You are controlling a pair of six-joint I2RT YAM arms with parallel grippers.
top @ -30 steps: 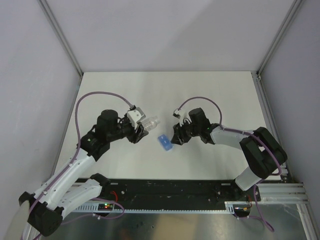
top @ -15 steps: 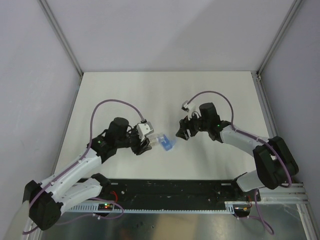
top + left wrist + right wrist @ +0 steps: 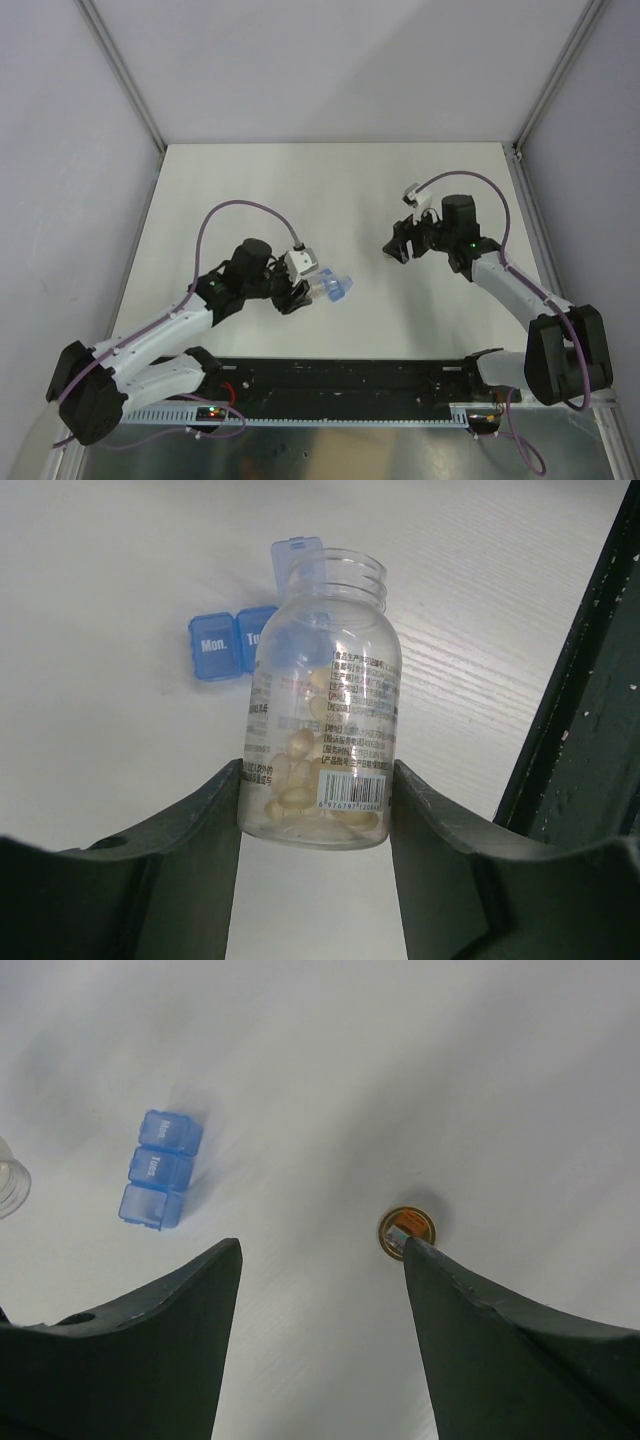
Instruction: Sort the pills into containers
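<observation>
1. Gripping a clear plastic bottle round its base, the left gripper has its jaws narrowed onto it, open mouth pointing away over the white table.
2. Heaped in the bottle's lower end are pale yellowish pills.
3. Just beyond the bottle lies a translucent blue strip of three joined square compartments; two lids are down, the third stands up.
4. Well apart, the right gripper hangs wide and empty, with a small round orange-brown disc on the table beside one fingertip.
</observation>
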